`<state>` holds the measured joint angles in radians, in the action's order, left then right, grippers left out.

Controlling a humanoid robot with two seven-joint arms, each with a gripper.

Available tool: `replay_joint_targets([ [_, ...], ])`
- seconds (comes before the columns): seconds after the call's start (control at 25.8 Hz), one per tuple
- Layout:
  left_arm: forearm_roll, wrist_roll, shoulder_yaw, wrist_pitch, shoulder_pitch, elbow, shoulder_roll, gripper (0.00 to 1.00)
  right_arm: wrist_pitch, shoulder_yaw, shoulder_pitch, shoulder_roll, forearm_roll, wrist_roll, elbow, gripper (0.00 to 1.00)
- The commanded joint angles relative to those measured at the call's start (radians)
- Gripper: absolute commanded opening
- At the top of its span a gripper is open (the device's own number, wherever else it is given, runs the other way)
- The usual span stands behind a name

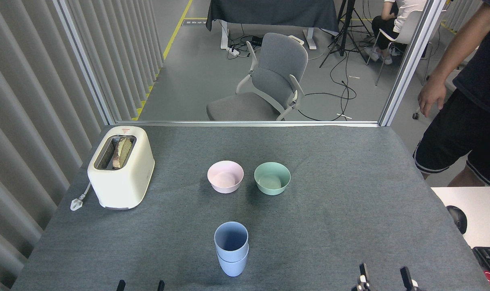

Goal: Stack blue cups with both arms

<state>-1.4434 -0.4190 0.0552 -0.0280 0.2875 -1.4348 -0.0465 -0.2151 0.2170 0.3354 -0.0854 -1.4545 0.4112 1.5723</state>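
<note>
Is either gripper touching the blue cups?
No: the stacked blue cups stand free on the table, with the left gripper and right gripper apart at the bottom edge.

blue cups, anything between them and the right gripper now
Nothing visible. The blue cups stand nested, alone on bare table; the right gripper sits open at the bottom edge to their right. The bowls lie farther back.

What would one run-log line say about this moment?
blue cups: nested, upright, unheld | left fingers: tips only at bottom edge | right fingers: apart, low right, clear of cups | bowls: untouched
</note>
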Motion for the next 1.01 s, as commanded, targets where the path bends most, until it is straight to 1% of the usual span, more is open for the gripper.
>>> replay_joint_targets([
  [0.0,-0.002,0.0,0.0,-0.001,0.001,-0.004,-0.004,1.0,-0.017,0.035,0.126,-0.014,0.006,0.06,-0.012,1.0],
  [0.16,-0.002,0.0,0.0,-0.001,0.005,-0.01,-0.004,1.0,-0.018,0.032,0.137,-0.019,0.011,0.054,-0.041,1.0],
  [0.31,-0.002,0.0,0.0,-0.001,0.009,-0.01,-0.006,1.0,-0.023,0.03,0.149,-0.02,0.013,0.058,-0.048,1.0],
  [0.5,-0.003,0.0,0.0,0.0,0.013,-0.015,-0.006,1.0,-0.021,0.024,0.151,-0.022,0.042,0.057,-0.051,1.0],
  [0.62,-0.002,0.0,-0.002,-0.001,0.019,-0.033,-0.009,1.0,-0.021,0.007,0.146,-0.02,0.04,0.054,-0.051,1.0],
  [0.97,-0.003,0.0,-0.003,-0.021,0.032,-0.033,-0.009,1.0,-0.024,-0.028,0.145,-0.019,0.036,0.054,-0.051,1.0],
])
